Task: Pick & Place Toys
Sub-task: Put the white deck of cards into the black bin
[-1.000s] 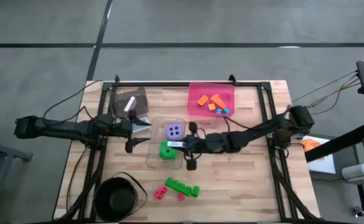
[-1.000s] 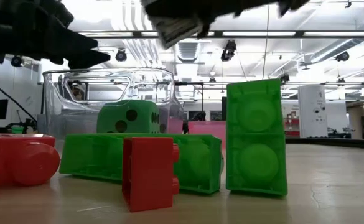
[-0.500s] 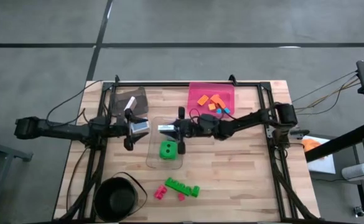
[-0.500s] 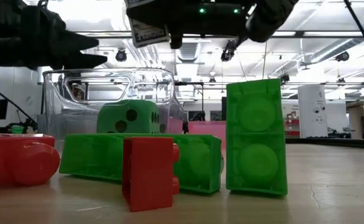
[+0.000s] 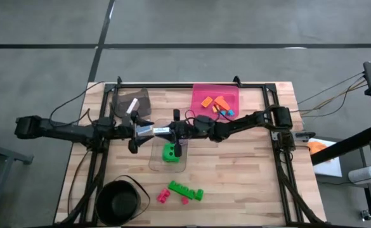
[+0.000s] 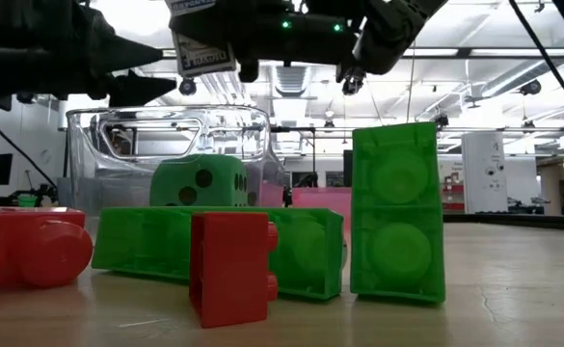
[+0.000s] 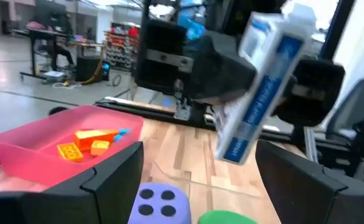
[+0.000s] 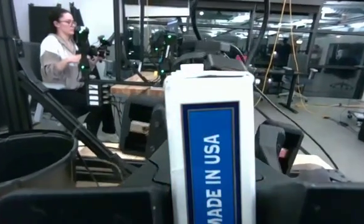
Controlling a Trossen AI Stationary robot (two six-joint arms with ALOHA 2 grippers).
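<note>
One card (image 7: 261, 87), two dice, between my two grippers.
My right gripper (image 5: 166, 130) pinched the card; my left gripper (image 5: 148, 128) stood spread beside it, above the green die (image 5: 170, 152) and purple die (image 7: 158, 202).

I read "MADE IN USA" in white on the blue panel of the white card (image 8: 210, 149); nothing else legible.

Grey floor (image 5: 45, 25) — ceiling lights (image 6: 513, 48) overhead.

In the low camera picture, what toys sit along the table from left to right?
Red rounded piece → small red brick in front of the long green brick → upright green brick. The green dotted die sits farther back, in the clear bin.
</note>
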